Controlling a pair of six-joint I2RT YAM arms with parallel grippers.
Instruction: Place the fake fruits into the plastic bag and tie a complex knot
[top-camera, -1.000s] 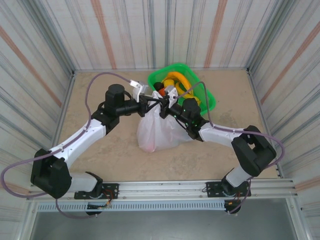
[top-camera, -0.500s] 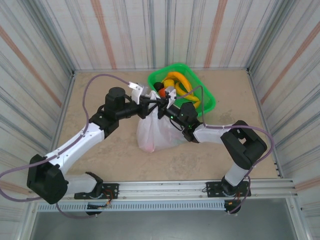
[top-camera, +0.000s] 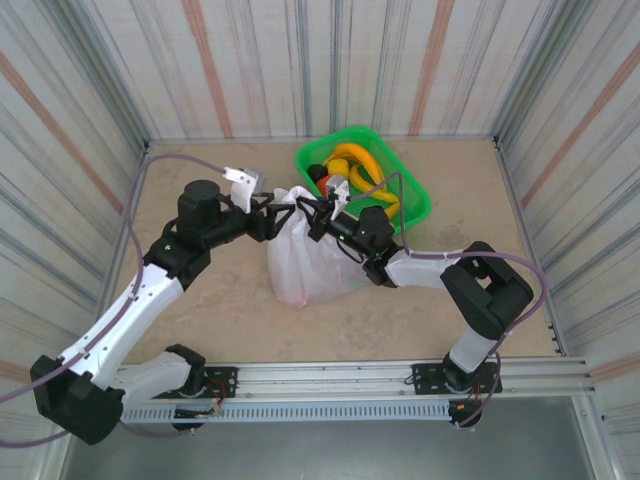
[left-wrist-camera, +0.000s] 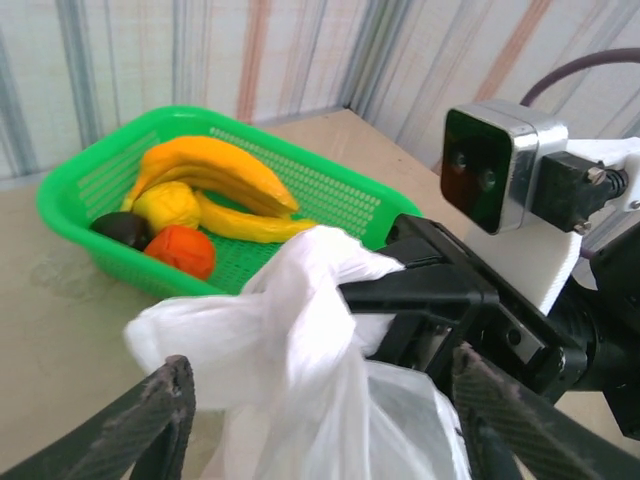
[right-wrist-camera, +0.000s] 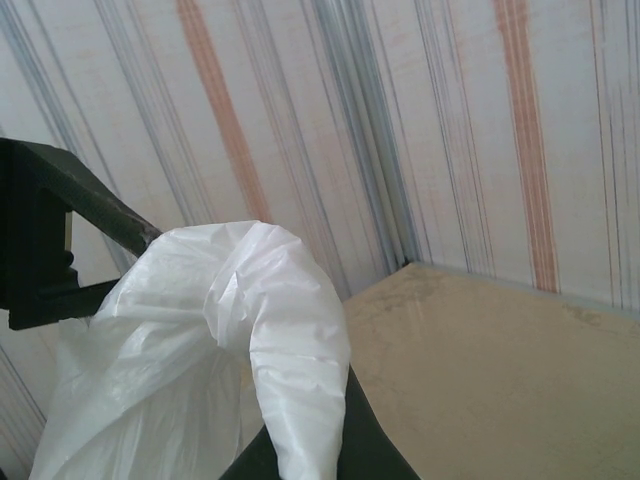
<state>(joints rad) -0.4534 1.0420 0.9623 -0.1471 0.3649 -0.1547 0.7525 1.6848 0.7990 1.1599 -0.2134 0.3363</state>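
The white plastic bag (top-camera: 305, 262) stands mid-table, its top film bunched into a twist (left-wrist-camera: 300, 285); I cannot tell if that twist is a tied knot. My right gripper (top-camera: 320, 215) is shut on this top film, which drapes over its lower finger (right-wrist-camera: 335, 450). My left gripper (top-camera: 272, 213) sits just left of the bag top, open. In the left wrist view its fingers (left-wrist-camera: 165, 420) stand wide on either side of the film without pinching it. Fake fruits lie in the green basket (top-camera: 410, 205): yellow bananas (left-wrist-camera: 215, 170), an orange-red piece (left-wrist-camera: 182, 250) and a dark piece (left-wrist-camera: 120, 228).
The basket stands at the back right, right behind the bag and the right gripper. Striped walls (top-camera: 80, 120) close the table on three sides. Bare sandy tabletop (top-camera: 200, 320) lies left of and in front of the bag.
My left gripper has opened, let go of the bag's top film and drawn back to the left. The right gripper stays shut on the film and has shifted slightly left.
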